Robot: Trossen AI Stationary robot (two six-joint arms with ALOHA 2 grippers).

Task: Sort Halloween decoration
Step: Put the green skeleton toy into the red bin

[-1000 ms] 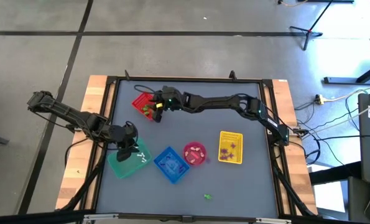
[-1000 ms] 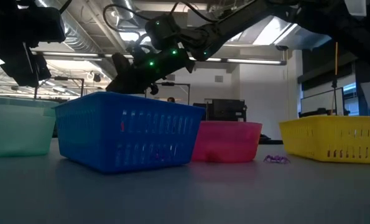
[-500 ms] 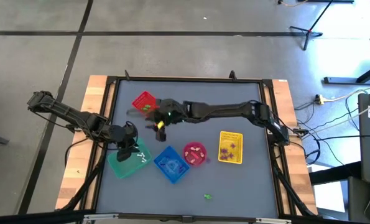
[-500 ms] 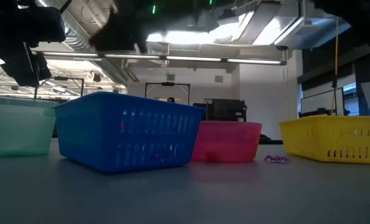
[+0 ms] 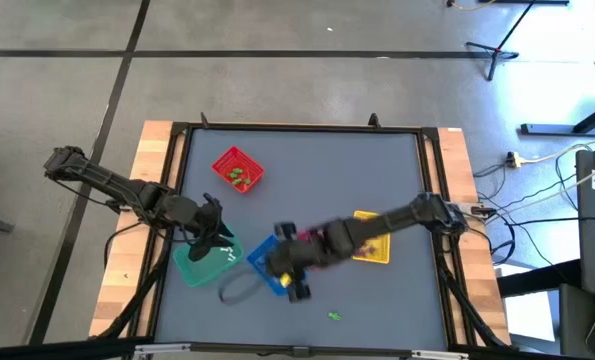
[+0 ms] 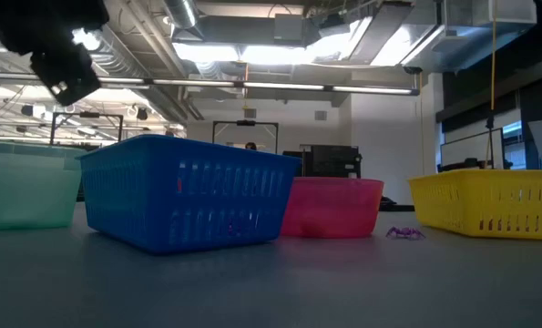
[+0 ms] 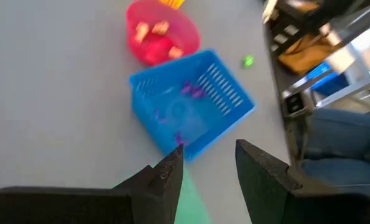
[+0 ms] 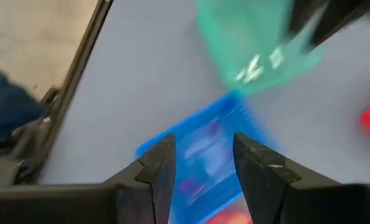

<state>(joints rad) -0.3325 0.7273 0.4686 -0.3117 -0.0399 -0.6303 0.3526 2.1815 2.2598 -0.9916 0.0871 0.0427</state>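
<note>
Small Halloween trinkets lie sorted in baskets: green ones in the red basket (image 5: 238, 168), white ones (image 8: 256, 65) in the teal basket (image 5: 199, 265), purple ones (image 7: 194, 90) in the blue basket (image 5: 267, 258), cream ones in the pink bowl (image 7: 161, 31). One green trinket (image 5: 334, 316) lies loose near the front edge, and a purple one (image 6: 403, 233) lies on the table by the yellow basket (image 6: 489, 200). My right gripper (image 8: 203, 158) hangs open and empty above the blue basket, blurred in the high view (image 5: 292, 282). My left gripper (image 7: 209, 165) is open and empty above the teal basket.
The right arm reaches across the pink bowl and part of the yellow basket (image 5: 375, 250) in the high view. A raised dark frame (image 5: 297, 128) borders the table. Bare grey surface lies at the far right and along the near edge.
My right gripper has swung fast from over the red basket toward the table's near edge, rising, and now hangs over the blue basket. My left gripper has tipped upward a little over the teal basket.
</note>
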